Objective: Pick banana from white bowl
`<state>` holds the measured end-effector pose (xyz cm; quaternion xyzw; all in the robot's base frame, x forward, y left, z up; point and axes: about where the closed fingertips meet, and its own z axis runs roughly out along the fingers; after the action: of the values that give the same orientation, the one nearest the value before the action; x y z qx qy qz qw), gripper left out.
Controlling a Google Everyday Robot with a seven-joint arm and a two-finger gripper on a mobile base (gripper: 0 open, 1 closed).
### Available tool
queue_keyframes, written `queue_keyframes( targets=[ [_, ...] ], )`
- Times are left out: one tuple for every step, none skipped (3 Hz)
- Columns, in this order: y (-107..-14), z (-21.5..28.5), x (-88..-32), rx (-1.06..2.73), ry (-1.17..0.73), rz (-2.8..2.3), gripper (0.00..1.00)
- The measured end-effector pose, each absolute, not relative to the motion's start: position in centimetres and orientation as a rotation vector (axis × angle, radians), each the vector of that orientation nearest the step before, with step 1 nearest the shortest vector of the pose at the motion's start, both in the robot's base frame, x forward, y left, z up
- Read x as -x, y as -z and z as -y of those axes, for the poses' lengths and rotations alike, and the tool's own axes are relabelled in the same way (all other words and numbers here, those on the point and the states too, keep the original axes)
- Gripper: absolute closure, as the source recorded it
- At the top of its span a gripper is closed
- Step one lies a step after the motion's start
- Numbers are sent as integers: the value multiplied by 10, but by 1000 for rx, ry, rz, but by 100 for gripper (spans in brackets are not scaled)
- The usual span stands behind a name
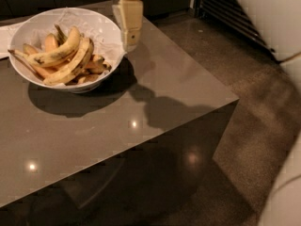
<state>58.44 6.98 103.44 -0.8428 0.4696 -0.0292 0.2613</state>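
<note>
The white bowl [104, 26] stands at the back left of the dark table, lined with crinkled white paper and holding several bananas. The banana [70, 66] is long and yellow and lies across the pile, curving up to the right. A second long yellow banana with dark specks [54, 53] lies just above it. Shorter orange-toned bananas [96, 66] lie beneath. My gripper [130, 44] hangs down from the top edge, just right of the bowl's right rim, well above the table.
The dark glossy table [155, 93] has its right corner near the middle right. A white sheet [5, 36] lies at the left edge behind the bowl. A slatted panel [230, 18] stands on the floor at the back right. A pale rounded body [282, 197] fills the lower right.
</note>
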Motion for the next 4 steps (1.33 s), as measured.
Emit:
queue_keyframes(
  targets=[
    [-1026,-103,-588,2382,113,-1166,0],
    [-1010,-125,-589,2477,144,-1112,0],
    [-994,-134,-592,2531,148,-1103,0],
    [-986,-139,-595,2559,148,-1107,11]
  ],
)
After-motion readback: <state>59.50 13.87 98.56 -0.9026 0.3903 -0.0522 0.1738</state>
